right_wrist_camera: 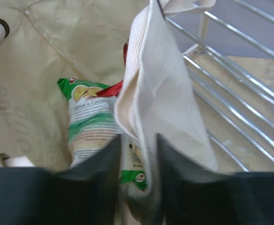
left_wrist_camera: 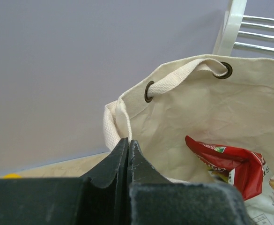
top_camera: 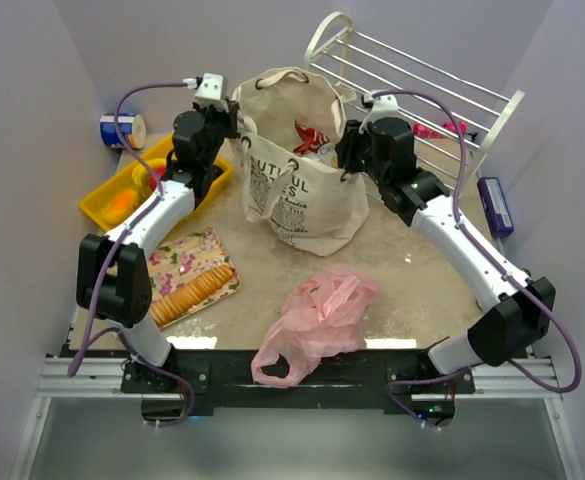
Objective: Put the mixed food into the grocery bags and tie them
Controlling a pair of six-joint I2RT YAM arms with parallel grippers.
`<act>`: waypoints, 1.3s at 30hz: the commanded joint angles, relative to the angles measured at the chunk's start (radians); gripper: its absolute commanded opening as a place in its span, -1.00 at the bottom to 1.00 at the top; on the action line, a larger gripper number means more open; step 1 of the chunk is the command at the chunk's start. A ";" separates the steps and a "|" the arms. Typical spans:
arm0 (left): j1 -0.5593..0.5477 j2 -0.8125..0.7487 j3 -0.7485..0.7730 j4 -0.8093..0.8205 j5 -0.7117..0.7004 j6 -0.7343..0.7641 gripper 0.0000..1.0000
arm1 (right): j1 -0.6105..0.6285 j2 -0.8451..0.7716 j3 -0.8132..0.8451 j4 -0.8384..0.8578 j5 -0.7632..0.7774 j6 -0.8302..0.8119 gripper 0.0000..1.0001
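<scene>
Pink bag: thin translucent pink plastic bag (top_camera: 317,318), slumped at 6 o'clock on the tabletop (top_camera: 262,262), btwn the arm bases. Mouth loose, not tied; contents unreadable.
Tote: large cream canvas tote w/ black lettering (top_camera: 297,195), upright at 12 o'clock, mouth open, untied.
In tote: red cookie packet (left_wrist_camera: 225,161) + green-and-white chip packet (right_wrist_camera: 92,122) lie inside, so prob. part of the food is bagged.
L gripper (left_wrist_camera: 128,147): at tote's 10 o'clock rim, clenched, jaws meeting. Left cream webbing handle (left_wrist_camera: 183,75) loops just past the tips; can't tell if any fabric is nipped.
R gripper (right_wrist_camera: 137,139): at tote's 2 o'clock rim, a finger each side of the canvas rim. Can't tell if pinching or slack.
Key relation: tote mouth's long axis runs 9→3, a gripper at each end, each arm nearest its own handle. Tying prob. needs the handles drawn together over the centre.
</scene>
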 commanded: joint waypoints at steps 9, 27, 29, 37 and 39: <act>0.004 -0.115 0.070 -0.136 -0.005 -0.065 1.00 | -0.011 -0.110 0.135 -0.238 -0.059 -0.094 0.97; 0.040 -0.727 -0.322 -0.625 0.153 -0.061 0.96 | -0.010 -0.480 -0.175 -0.502 -0.390 0.021 0.97; 0.038 -0.812 -0.425 -0.649 0.241 -0.076 0.93 | -0.008 -0.509 -0.261 -0.504 -0.447 0.040 0.97; -0.060 -1.019 -0.762 -0.665 0.412 -0.289 0.80 | -0.010 -0.584 -0.469 -0.472 -0.630 0.106 0.97; -0.098 -1.045 -0.816 -0.628 0.379 -0.382 0.80 | -0.010 -0.581 -0.488 -0.478 -0.663 0.107 0.97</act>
